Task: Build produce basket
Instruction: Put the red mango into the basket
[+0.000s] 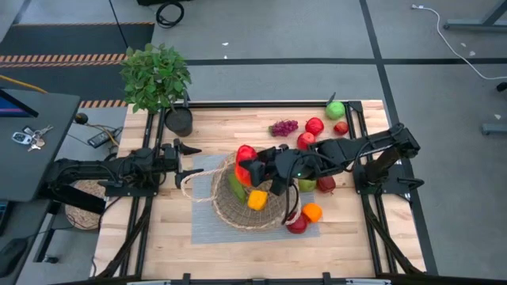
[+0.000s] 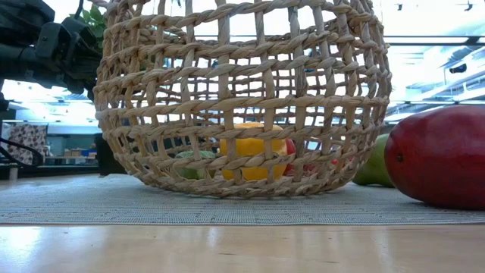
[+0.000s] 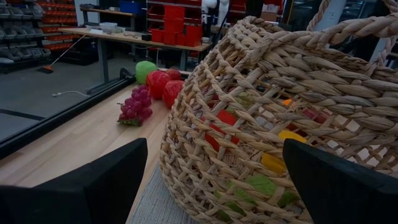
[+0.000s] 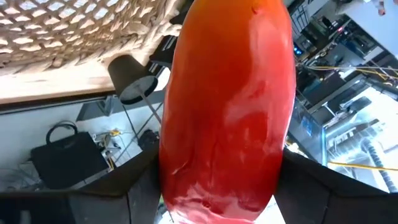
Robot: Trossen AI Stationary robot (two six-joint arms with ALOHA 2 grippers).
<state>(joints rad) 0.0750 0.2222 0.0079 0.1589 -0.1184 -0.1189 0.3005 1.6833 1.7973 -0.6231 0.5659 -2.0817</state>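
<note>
Filling the right wrist view, a red-orange fruit (image 4: 224, 106) sits clenched in the right tool (image 1: 255, 171) over the basket (image 1: 252, 198) mid-table. Dropped off-centre, it could bounce out. Left tool (image 1: 184, 162) waits released beside the rim.

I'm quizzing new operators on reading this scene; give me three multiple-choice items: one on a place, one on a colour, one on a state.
1. Where is the grape bunch?
A. inside the basket
B. on the bare table, on the far side of the basket
C. in the left gripper

2. What colour is the piece in the right gripper?
A. red-orange
B. purple
C. green

3. How does the left gripper stand?
A. shut on the basket's handle
B. shut on a fruit
C. open, holding nothing

Answers:
1 B, it lies on the wood beyond the mat.
2 A, the right wrist view shows it red-orange between the fingers.
3 C, its fingers stand apart beside the basket.
</note>
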